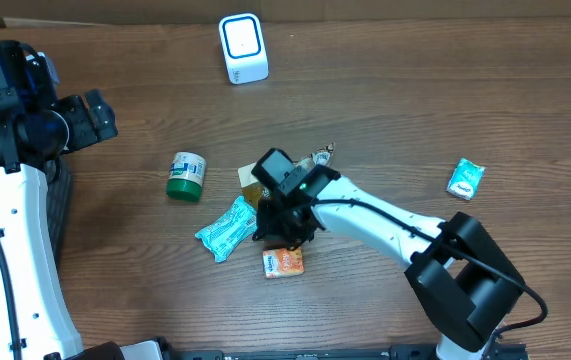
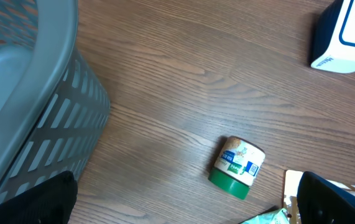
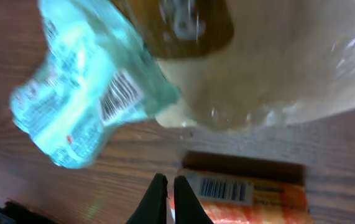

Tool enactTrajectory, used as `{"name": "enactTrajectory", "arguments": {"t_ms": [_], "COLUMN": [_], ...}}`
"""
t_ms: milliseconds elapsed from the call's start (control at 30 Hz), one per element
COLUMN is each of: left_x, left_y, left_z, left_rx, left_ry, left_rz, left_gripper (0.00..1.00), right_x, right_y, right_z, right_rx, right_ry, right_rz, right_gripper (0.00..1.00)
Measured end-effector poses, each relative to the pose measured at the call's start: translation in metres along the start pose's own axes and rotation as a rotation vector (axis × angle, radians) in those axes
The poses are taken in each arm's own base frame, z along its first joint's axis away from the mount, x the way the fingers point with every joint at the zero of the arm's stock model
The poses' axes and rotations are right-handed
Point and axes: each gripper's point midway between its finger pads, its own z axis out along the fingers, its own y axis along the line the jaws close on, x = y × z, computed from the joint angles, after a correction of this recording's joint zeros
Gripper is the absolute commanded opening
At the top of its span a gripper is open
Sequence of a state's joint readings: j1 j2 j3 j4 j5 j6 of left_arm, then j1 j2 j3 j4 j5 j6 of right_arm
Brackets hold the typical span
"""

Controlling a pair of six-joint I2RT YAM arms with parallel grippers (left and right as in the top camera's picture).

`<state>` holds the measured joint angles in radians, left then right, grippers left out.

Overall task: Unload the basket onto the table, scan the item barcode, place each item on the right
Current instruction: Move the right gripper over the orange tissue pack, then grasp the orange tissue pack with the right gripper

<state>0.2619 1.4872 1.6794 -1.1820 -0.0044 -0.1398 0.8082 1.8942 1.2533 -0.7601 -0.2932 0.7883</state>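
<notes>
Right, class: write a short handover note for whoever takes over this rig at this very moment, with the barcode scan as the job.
Left gripper: open, empty, at the table's left side near the basket.
Right gripper: shut, nothing seen in it, tips down at the edge of the orange packet, whose barcode is on its far side.
Things: the scanner stands at the far edge. The jar, teal packet and clear bag lie mid-table, and a small green packet lies to the right.
Done: nothing is lifted or at the scanner.
Left: grasp an item and show its barcode to the scanner.
</notes>
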Motion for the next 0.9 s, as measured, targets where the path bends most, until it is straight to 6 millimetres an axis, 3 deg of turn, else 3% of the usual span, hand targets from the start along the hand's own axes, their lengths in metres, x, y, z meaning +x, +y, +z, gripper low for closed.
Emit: {"name": "enactTrajectory", "arguments": {"t_ms": [200,467,733,900], "left_x": [0.000,0.000,0.000,0.000], "left_y": [0.000,0.000,0.000,0.000], "left_z": [0.000,0.000,0.000,0.000], "left_rx": [0.000,0.000,0.000,0.000], "left_ry": [0.000,0.000,0.000,0.000], "left_rz": [0.000,0.000,0.000,0.000], "left_gripper": [1.00,1.00,1.00,1.00], "right_x": [0.026,0.061,0.055,0.061], "right_y": [0.001,-0.035,-0.042,-0.051], "right_z": [0.005,-0.004,-0.001,0.002], "right_rx": [0.012,0.142,0.139,0.160], "right_ry": [0.079,0.236,0.223,0.243], "right_rz": [-0.012,-0.006,-0.042,-0.026], "right_gripper": [0.04,0.04,0.08,0.08]}}
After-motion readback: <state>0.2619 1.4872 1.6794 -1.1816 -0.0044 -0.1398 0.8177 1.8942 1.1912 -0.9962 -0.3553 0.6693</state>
